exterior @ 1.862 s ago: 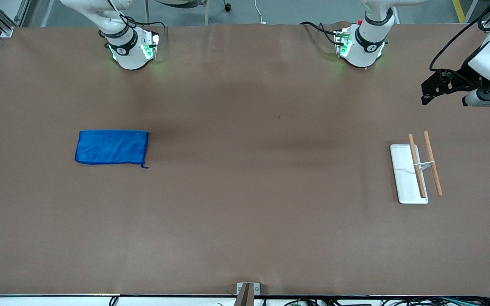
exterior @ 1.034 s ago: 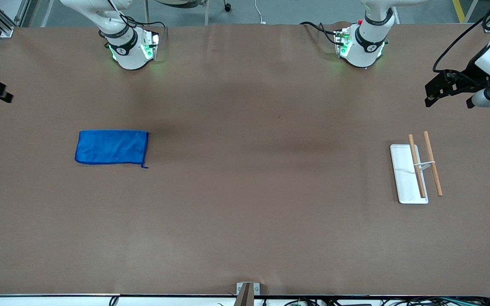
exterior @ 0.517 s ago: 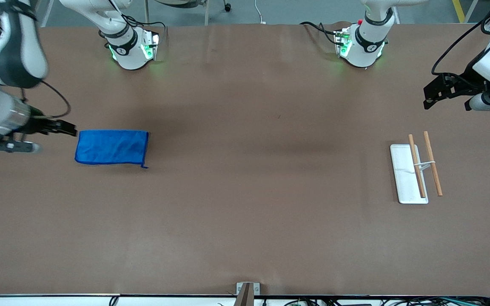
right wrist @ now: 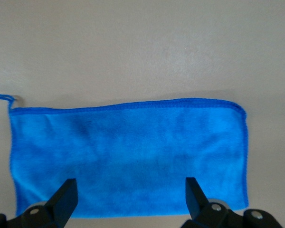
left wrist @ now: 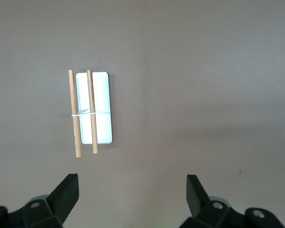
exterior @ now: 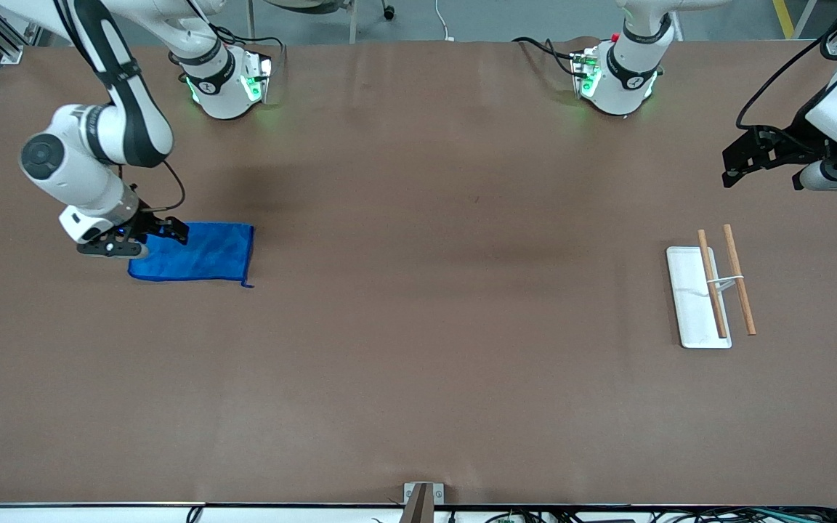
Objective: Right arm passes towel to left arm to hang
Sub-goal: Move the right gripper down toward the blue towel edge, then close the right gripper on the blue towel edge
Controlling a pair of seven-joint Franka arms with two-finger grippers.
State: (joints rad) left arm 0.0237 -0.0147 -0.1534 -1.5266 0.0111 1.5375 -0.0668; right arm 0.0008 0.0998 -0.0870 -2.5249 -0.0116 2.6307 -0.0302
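The blue towel (exterior: pixel 204 254) lies flat on the brown table toward the right arm's end. It fills the right wrist view (right wrist: pixel 128 152), with its small loop (right wrist: pixel 2 97) at one corner. My right gripper (exterior: pixel 171 231) is open and empty, low over the middle of the towel's length; its jaws (right wrist: pixel 130 187) stand wide apart above the cloth. My left gripper (exterior: pixel 734 165) is open and empty, held over bare table at the left arm's end. Its wrist view shows both fingers spread wide (left wrist: pixel 132 183).
A white tray (exterior: pixel 691 319) with two wooden rods (exterior: pixel 711 283) held above it stands at the left arm's end, also in the left wrist view (left wrist: pixel 102 128). The arm bases (exterior: pixel 226 87) (exterior: pixel 618 80) stand along the table's edge.
The right arm has swung in from the table's edge and come down over the middle of the towel's length. The left gripper has barely moved. The towel lies as before.
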